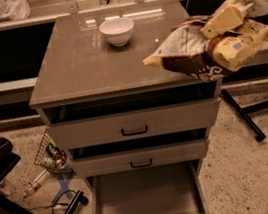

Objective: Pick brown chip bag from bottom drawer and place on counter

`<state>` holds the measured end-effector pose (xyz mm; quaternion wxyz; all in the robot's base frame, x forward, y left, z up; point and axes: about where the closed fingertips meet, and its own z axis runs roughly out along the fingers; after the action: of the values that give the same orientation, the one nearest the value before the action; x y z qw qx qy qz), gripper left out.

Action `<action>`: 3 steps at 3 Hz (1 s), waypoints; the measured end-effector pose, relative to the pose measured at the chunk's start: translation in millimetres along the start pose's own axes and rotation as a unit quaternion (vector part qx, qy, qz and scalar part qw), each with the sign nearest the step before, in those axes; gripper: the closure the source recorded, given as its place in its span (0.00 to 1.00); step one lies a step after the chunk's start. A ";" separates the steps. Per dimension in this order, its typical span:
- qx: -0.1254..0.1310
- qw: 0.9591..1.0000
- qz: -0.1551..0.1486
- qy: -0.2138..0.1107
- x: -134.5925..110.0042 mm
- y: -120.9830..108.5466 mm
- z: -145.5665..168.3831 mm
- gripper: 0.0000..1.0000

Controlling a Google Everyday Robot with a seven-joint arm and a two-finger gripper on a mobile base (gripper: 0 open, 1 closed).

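Observation:
The brown chip bag (186, 52) is held in the air over the right edge of the counter (81, 61), tilted with its left end low. My gripper (226, 33) comes in from the upper right and is shut on the bag's middle; its tan fingers (221, 20) press on the foil. The bottom drawer (146, 200) is pulled out at the bottom of the view and its pale floor is bare.
A white bowl (117, 31) stands at the back middle of the counter. Two grey-fronted drawers with dark handles (134, 130) sit slightly open below the top. A dark stand leg (241, 114) is on the floor at right; clutter and cables (51, 160) at left.

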<state>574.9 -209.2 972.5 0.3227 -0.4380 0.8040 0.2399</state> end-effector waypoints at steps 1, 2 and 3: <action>-0.028 0.998 -0.055 -0.023 -32.7 -21.6 29.2 1.00; -0.052 0.992 -0.100 -0.056 -56.3 -41.5 60.9 1.00; -0.063 0.986 -0.129 -0.086 -76.4 -55.2 87.6 1.00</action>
<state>680.6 -136.3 963.3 0.3908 -0.5354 0.6932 0.2830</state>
